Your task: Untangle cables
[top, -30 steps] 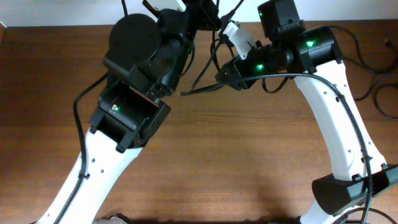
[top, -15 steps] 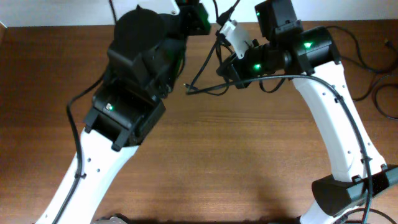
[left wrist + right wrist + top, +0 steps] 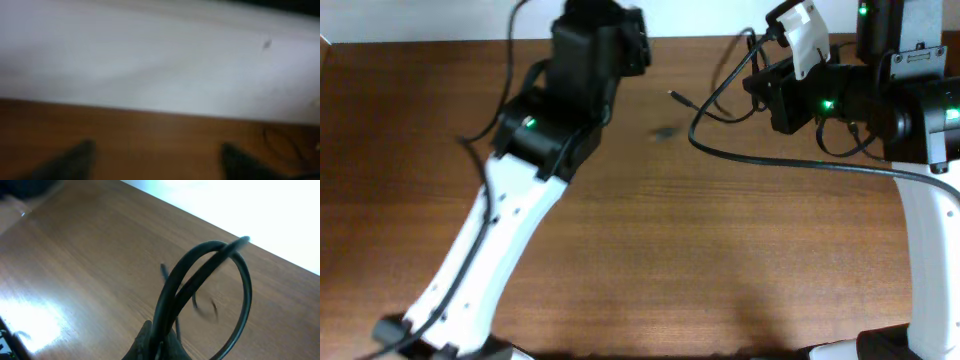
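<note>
Overhead: see left arm (image 3: 510, 220) stretched long from the 7 o'clock corner up toward 12, wrist over the far edge of the table (image 3: 620, 260). Through its wrist camera, badly blurred, make out left gripper (image 3: 157, 162) with two dark fingertips (image 3: 75, 160) set wide apart, nothing between them, facing bare wood and a white wall (image 3: 150, 60).

Note right arm (image 3: 925, 260) standing up the 3 o'clock side, forearm turned toward 9. Find right gripper (image 3: 155, 347) pinched tight on the cables (image 3: 246, 287) — a doubled black loop rising out of the fingers, lifted off the table. Overhead, trace that cord bowing out toward 9 o'clock from the gripper. Spot one plug end (image 3: 675, 97) sticking out free between the two wrists. Cannot tell how many cords sit in the grip.
</note>
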